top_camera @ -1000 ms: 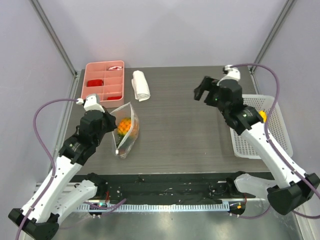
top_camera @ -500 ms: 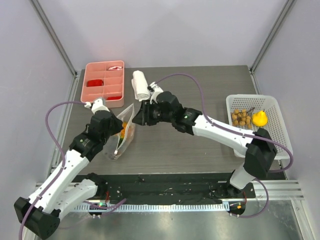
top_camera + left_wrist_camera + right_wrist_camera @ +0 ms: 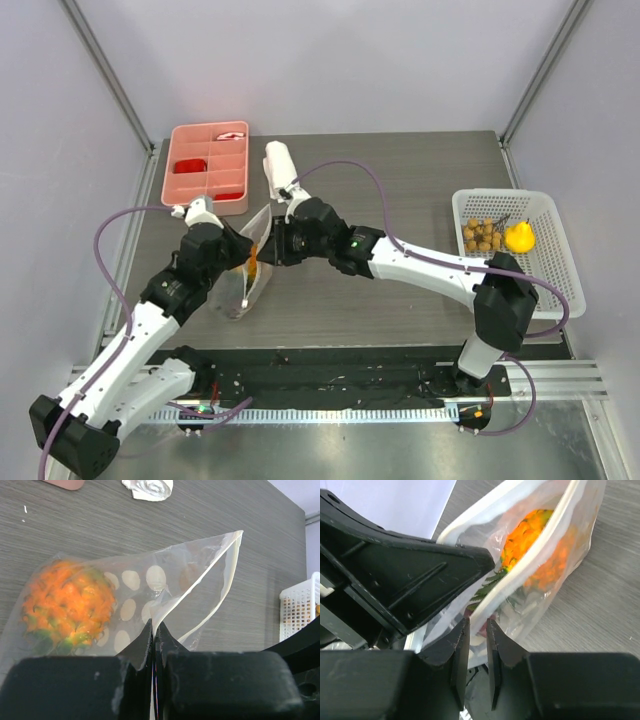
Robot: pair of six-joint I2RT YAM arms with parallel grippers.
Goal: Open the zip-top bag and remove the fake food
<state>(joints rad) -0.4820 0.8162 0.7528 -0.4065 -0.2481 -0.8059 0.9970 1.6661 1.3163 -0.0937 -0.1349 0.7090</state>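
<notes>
Limp, slippery zip-top bag [image 3: 175, 565] — pinched shut in left gripper [image 3: 155, 630]; right gripper [image 3: 476, 625] narrow astride white rim [image 3: 530, 545], not yet gripping — stiffer rim likely surest hold.

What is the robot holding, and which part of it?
Only the left hand holds the zip-top bag. The left jaws pinch one plastic side by its open mouth. The right jaws are not yet closed on the white zip strip of the other side.
</notes>
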